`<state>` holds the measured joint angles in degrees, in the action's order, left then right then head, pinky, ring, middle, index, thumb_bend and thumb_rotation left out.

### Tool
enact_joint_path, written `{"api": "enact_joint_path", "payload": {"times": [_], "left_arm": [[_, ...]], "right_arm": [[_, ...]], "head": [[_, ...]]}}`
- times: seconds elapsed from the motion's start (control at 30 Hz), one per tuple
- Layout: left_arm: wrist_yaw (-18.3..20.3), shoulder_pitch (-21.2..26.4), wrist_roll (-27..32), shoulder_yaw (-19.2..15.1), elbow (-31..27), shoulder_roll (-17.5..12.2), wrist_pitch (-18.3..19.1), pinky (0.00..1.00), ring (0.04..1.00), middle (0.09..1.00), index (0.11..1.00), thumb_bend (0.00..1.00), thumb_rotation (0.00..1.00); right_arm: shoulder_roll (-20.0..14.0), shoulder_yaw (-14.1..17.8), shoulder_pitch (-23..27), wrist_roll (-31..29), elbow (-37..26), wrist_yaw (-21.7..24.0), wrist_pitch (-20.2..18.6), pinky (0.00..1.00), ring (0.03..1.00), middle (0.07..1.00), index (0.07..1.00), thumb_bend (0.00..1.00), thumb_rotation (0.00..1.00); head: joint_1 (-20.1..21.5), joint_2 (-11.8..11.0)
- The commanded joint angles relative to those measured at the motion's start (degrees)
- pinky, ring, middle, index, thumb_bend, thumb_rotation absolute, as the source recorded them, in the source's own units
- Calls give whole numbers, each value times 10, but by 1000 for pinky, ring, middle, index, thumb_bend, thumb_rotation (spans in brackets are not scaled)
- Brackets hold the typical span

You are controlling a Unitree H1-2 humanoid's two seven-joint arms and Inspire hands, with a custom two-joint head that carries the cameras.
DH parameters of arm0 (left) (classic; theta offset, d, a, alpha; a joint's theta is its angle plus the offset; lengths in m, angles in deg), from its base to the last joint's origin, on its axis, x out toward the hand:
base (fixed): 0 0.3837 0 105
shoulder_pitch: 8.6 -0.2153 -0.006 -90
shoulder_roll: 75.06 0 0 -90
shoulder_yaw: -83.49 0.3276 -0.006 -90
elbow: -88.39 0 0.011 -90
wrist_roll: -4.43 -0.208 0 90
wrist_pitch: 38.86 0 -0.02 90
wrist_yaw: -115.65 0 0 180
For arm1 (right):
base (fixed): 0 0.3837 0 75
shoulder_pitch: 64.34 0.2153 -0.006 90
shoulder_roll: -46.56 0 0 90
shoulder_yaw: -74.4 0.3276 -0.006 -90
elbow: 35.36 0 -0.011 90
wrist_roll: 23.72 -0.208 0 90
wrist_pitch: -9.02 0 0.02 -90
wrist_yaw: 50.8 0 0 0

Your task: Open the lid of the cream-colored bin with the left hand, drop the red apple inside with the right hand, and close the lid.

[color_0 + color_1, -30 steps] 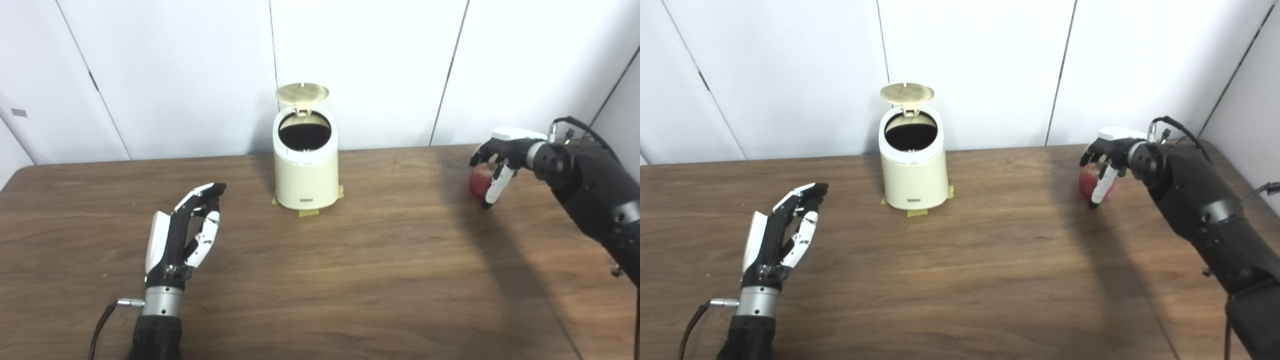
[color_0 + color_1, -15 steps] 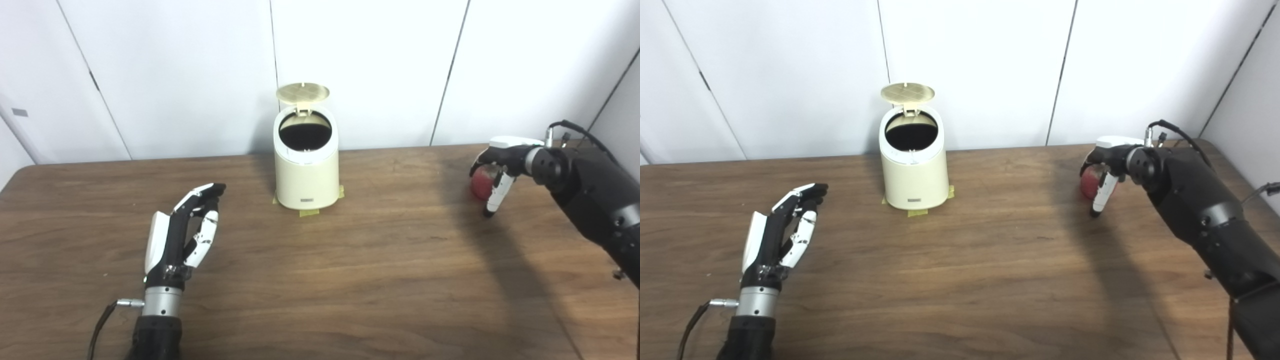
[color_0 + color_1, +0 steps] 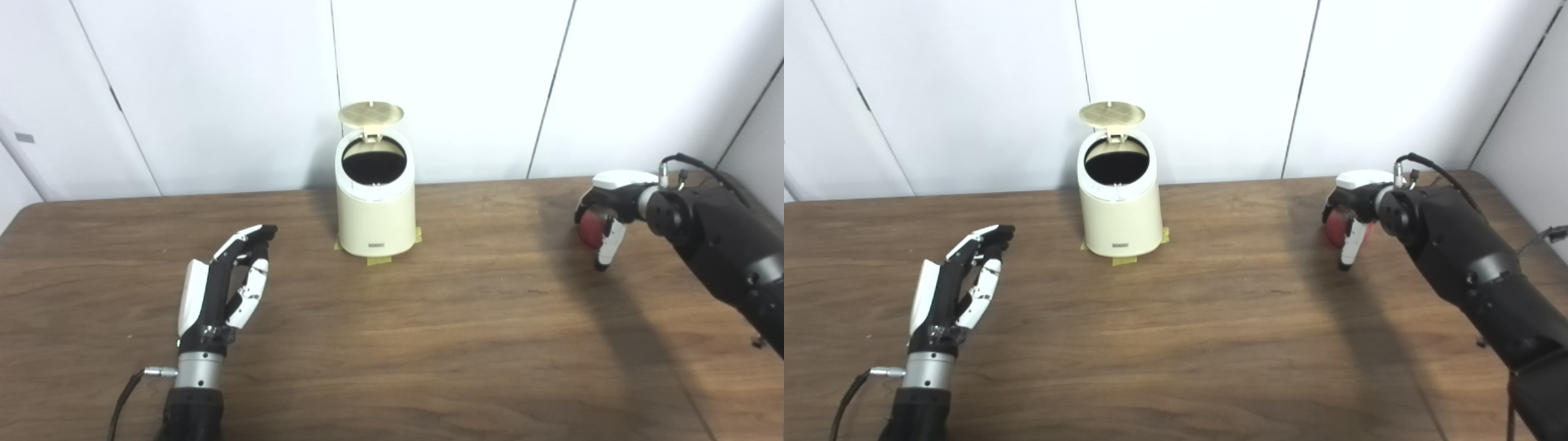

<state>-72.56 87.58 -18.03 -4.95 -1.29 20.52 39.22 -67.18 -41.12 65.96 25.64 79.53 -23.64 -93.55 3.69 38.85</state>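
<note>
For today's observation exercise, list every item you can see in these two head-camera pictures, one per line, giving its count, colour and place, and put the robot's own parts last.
bin: one, cream, upright at the far middle of the table, mouth open.
lid: one, cream-gold, hinged up behind the bin's mouth.
tape: a few yellowish pieces, on the table at the bin's foot.
apple: one, red, far right of the table, under the right hand.
table: one, dark wood grain, filling the lower picture.
wall panels: white, behind the table.
left hand: one, black and white, near left over the table, fingers apart, holding nothing.
right hand: one, black and white, fingers curled over the apple; firm grasp not certain.
</note>
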Motion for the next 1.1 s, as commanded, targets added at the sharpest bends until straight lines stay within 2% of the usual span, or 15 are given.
{"api": "enact_joint_path", "payload": {"times": [0.0, 0.07, 0.13, 0.27, 0.5, 0.67, 0.83, 1.0, 1.07], "left_arm": [[-4, 8, 0, -3, -18, 0, -5, 653, 742, 762, 757, 189, 777], [-4, 8, -2, -3, -18, 0, -5, 654, 743, 764, 759, 192, 793], [-5, 9, -3, -3, -17, 0, -6, 653, 742, 763, 757, 192, 797], [-6, 10, 0, -3, -11, -1, -14, 650, 740, 761, 755, 194, 793], [-6, 10, -4, 0, -9, -1, -13, 651, 742, 760, 755, 190, 782], [-5, 9, -7, 1, -13, 0, -8, 650, 744, 762, 755, 191, 775], [-3, 11, -5, 2, -10, 1, -4, 656, 748, 763, 756, 190, 758], [-8, 13, -12, 4, -3, 2, -7, 659, 754, 768, 755, 194, 773], [-11, 14, -16, 5, -1, 4, -7, 653, 749, 766, 755, 193, 778]], "right_arm": [[-1, 21, 14, 22, 8, -88, -6, 438, 499, 550, 512, 556, 19], [4, 23, 12, 27, 19, -121, 3, 408, 426, 504, 509, 527, 5], [7, 28, 11, 23, 23, -138, 11, 406, 414, 497, 504, 520, 0], [7, 29, 8, 25, 8, -145, 11, 382, 398, 493, 502, 518, 0], [6, 21, 18, 27, 34, -153, 28, 389, 400, 498, 522, 515, 0], [4, 30, 12, 14, -14, -121, 21, 409, 420, 502, 490, 520, 0], [9, 36, -4, 26, -139, -68, -5, 398, 431, 527, 473, 518, 0], [14, 45, -1, 12, -239, -46, 29, 308, 396, 462, 506, 519, 0], [19, 45, 6, 16, -267, -32, 35, 299, 411, 471, 497, 521, 0]], "head": [[0, 0], [1, 0], [1, 0], [1, -1], [3, -3], [3, -1], [2, -4], [2, -6], [2, -7]]}}
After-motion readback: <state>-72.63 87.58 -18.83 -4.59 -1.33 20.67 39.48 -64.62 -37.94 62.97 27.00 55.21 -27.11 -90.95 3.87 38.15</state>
